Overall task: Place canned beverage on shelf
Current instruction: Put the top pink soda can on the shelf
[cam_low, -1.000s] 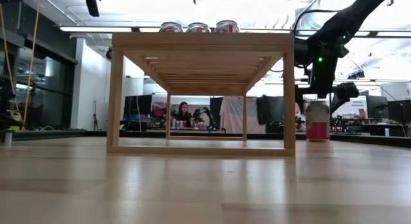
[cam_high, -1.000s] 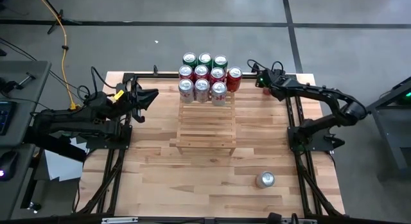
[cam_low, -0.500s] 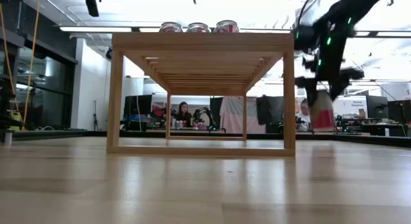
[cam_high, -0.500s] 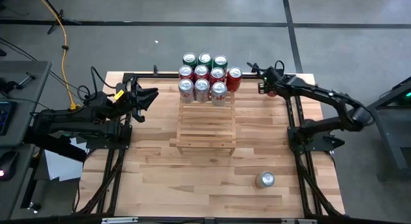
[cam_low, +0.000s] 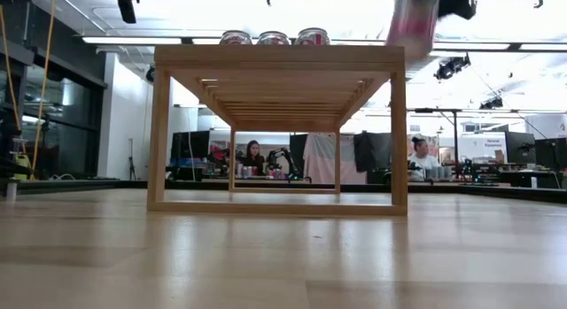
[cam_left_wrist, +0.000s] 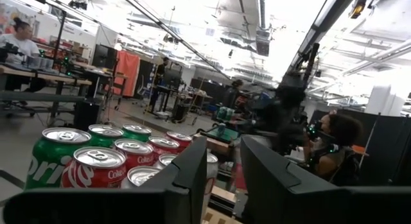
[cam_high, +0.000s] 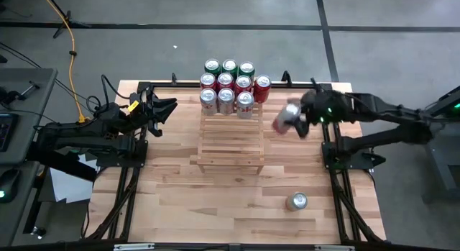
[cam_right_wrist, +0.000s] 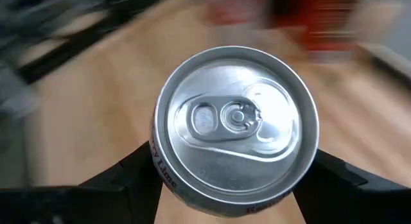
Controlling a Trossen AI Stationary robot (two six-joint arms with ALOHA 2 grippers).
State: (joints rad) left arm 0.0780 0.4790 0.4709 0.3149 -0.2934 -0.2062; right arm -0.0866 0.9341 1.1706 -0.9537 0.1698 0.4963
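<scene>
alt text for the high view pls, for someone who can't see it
Seen from above, the right gripper holds a can in the air just right of the shelf, whose far end carries nine cans, with a red can beside them. The left gripper waits at the left; another can stands near the front.

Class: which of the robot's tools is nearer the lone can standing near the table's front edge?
The right tool, holding a can above and behind the lone can. The left tool is farther, across the table.
</scene>
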